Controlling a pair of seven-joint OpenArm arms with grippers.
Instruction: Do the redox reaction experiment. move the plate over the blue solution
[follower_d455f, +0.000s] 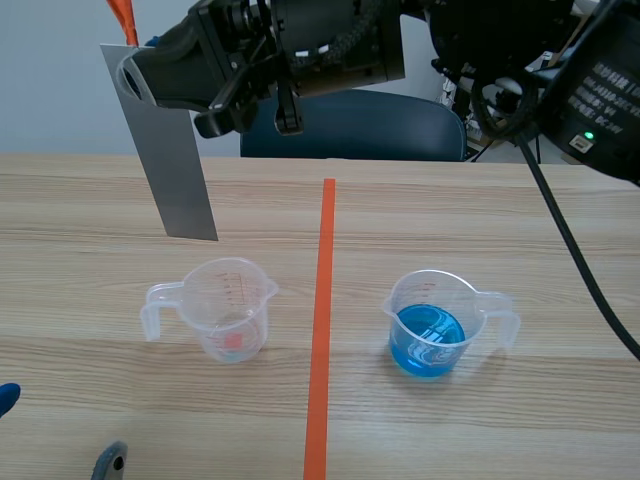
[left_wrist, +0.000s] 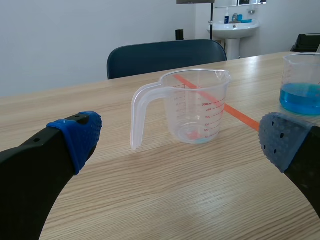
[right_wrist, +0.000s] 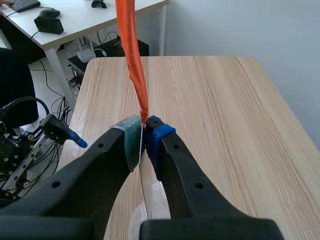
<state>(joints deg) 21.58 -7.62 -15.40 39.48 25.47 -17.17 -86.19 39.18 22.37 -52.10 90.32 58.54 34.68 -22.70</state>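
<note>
Plate (follower_d455f: 175, 170) hangs pinched in the right gripper (right_wrist: 145, 131) at far left, well apart from the blue solution cup (follower_d455f: 430, 325) at near right; a hasty swing across could clip its rim and spill it.

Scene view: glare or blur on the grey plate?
Scene view: flat grey metal plate sharp, matte, no glare; white reflections streak the blue solution in the clear plastic jug. Right wrist view: plate only a thin edge in the right gripper.
</note>
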